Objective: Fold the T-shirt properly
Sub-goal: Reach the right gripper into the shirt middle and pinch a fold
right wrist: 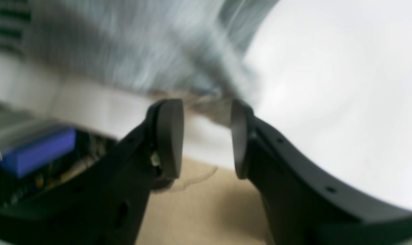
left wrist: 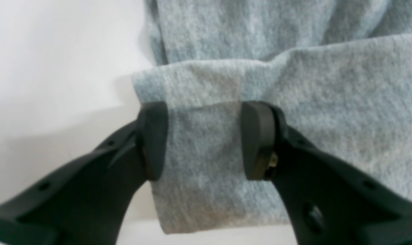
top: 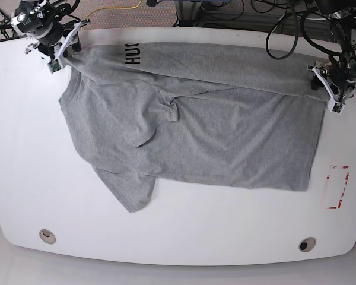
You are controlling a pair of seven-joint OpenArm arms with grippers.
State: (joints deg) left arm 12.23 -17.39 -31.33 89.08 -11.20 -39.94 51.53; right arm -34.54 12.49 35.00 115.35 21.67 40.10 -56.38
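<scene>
Grey cotton covers most of the white surface [top: 184, 237]: the T-shirt [top: 225, 142] lies spread across its middle, one sleeve reaching toward the near edge and the hem side running down toward the right edge. Two small round holes sit in the surface near its front corners, and a red-edged rectangular mark [top: 337, 187] lies by the right edge. No container is on the surface.

Farther back, the shirt's far edge is folded over along the back edge, with black letters showing on the fold near the far left corner. At the right end of that fold, the left end effector [left wrist: 204, 136] has its pads open above a doubled flap of cloth, not gripping it. At the far left corner, the right end effector [right wrist: 206, 136] stands partly apart with the shirt's edge at its tips; motion blur hides whether it pinches the cloth.
</scene>
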